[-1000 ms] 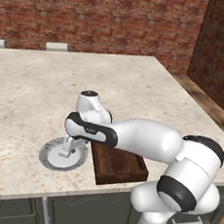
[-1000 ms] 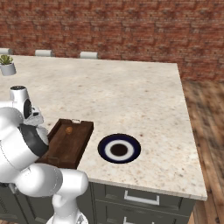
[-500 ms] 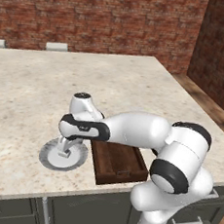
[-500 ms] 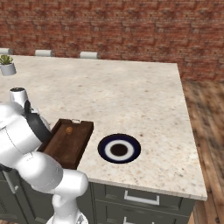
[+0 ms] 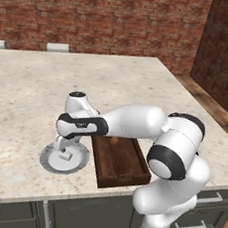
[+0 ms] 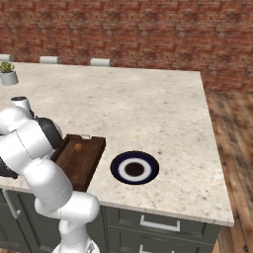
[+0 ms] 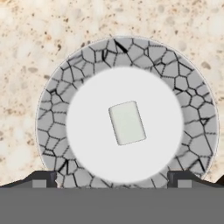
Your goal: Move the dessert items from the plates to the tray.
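One white cube (image 7: 127,122) sits mid-plate on my grey plate (image 7: 57,127) near the table's front edge; my fingers (image 7: 43,178) hang wide apart above it, holding nothing.

**Brick-walled kitchen around a stone-topped island**

A speckled beige stone counter (image 6: 148,104) tops the island; dark grey-green cabinet drawers (image 6: 163,225) with metal bar handles run beneath its near edge; behind the island a red brick wall (image 5: 96,14) spans the room; pale chair backs (image 6: 100,62) peek over the far edge; a small potted plant (image 6: 7,73) sits on its far corner; wood plank floor (image 6: 237,148) lies beside the island.
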Robot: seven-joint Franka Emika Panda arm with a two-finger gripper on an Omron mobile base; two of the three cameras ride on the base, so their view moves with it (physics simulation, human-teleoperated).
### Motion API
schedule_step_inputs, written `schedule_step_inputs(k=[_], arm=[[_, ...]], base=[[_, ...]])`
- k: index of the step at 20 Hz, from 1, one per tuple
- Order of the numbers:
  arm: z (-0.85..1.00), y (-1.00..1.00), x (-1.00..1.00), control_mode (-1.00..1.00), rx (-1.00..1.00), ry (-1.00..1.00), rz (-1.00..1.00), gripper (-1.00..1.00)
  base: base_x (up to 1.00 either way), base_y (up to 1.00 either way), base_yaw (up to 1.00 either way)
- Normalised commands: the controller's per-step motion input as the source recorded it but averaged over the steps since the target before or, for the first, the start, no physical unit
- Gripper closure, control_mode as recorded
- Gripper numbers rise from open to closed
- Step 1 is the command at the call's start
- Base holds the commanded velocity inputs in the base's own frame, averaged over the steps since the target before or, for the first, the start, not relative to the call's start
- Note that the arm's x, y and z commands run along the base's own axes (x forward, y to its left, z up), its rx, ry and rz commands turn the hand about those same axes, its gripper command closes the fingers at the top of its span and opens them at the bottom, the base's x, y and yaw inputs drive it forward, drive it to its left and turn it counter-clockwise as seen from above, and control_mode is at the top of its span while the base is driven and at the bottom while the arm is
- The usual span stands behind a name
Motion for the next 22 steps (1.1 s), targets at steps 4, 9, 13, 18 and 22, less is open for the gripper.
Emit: schedule_step_inputs(k=[4, 9, 13, 18, 22], arm=[[-0.07, 0.03, 0.13, -1.0, -0.02, 0.0, 0.0, -1.0], [-0.15, 0.0, 0.02, -1.0, 0.0, 0.0, 0.0, -1.0], [-0.27, 0.0, 0.0, -1.0, 0.0, 0.0, 0.0, -1.0], [-0.28, 0.03, 0.0, -1.0, 0.0, 0.0, 0.0, -1.0], [-0.21, 0.05, 0.02, -1.0, 0.0, 0.0, 0.0, -1.0]], base=[[0.0, 0.0, 0.0], [0.0, 0.0, 0.0], [0.0, 0.0, 0.0], [0.0, 0.0, 0.0], [0.0, 0.0, 0.0]])
